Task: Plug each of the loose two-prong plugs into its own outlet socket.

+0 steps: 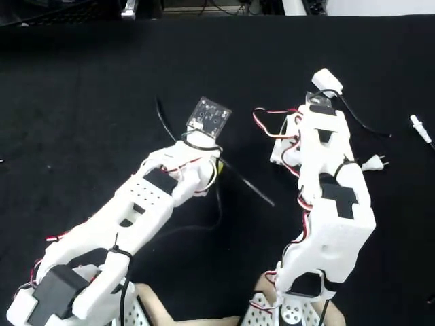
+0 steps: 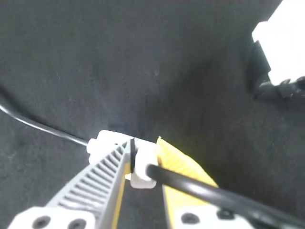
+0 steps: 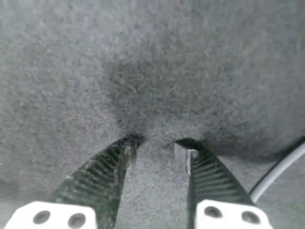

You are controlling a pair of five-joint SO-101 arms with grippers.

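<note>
Left gripper (image 2: 143, 143) pinching plug (image 2: 107, 140) | right gripper (image 3: 155, 152) spread on mat (image 3: 152, 57) | loose plug (image 1: 374, 163) at its 3 o'clock, axis 9–3 | I rate right arm (image 1: 336, 204) nearer.

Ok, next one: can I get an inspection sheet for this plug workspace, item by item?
Surface: black cloth over the table, flat where bare.
Job's things: held plug, white, clamped in the left gripper; first loose plug on the cloth beside the right arm; second loose plug farther out on that side.
Clutter: nothing seen.
Grippers: left gripper shut on the held plug; right gripper open, fingertips down at the cloth, nothing between them.
Cables: black cord leaves the held plug; black lead lies between the arms; white cord beside the right gripper.
Surroundings: dim equipment past the far edge, too dark to identify.
</note>
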